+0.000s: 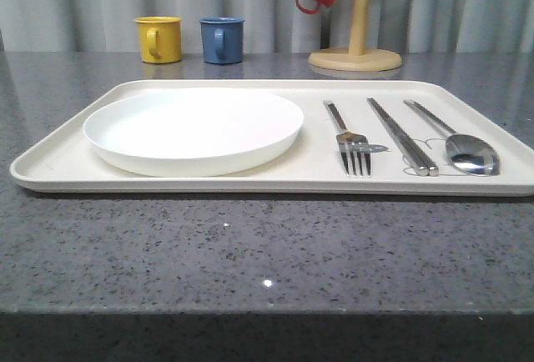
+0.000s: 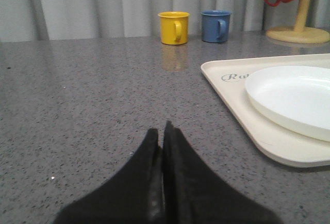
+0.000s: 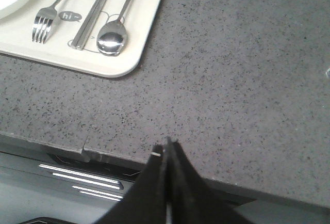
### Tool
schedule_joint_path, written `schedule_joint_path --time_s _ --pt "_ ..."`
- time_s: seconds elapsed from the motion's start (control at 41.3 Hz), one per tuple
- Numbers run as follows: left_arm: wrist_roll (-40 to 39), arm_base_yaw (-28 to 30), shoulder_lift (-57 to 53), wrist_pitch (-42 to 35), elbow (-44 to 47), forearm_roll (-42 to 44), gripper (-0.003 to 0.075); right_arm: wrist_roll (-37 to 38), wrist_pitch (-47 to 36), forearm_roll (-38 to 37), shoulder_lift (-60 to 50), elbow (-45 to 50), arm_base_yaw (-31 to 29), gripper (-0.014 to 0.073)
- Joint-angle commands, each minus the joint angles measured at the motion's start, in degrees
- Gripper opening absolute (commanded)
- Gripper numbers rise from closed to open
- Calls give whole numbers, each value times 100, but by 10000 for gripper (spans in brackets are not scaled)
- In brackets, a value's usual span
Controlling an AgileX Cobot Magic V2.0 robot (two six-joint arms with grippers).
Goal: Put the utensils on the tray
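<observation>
Grey stone table [image 1: 250, 245], tray [image 1: 67, 158], fork [image 1: 350, 141] tines toward camera, lengthwise front-to-back

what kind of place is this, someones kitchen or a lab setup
Probably a staged lab setup made to look like a dining counter. A plain grey curtain closes off the back, the speckled grey countertop holds just a place setting on a cream tray, and mugs stand beside a wooden mug tree.

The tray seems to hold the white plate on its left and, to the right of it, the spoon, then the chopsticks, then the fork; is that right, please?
Not quite: the order is reversed. The front view shows the tray holding the white plate on its left, then the fork, the chopsticks and the spoon farthest right.
</observation>
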Motion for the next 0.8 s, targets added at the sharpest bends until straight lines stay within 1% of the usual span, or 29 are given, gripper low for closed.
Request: schedule_joint_path --time_s 0.0,0.048,0.315,0.774 --pt "-59 164 -152 -862 88 -72 -20 8 -335 11 74 -130 -24 -116" --pt "-59 180 -139 -983 163 -72 -20 8 -322 11 74 -130 -24 -116" --pt "-59 11 -139 -955 163 -72 -20 8 -288 11 81 -130 -24 -116" --pt "-59 12 -139 -955 163 -72 -20 8 -288 11 81 -130 -24 -116"
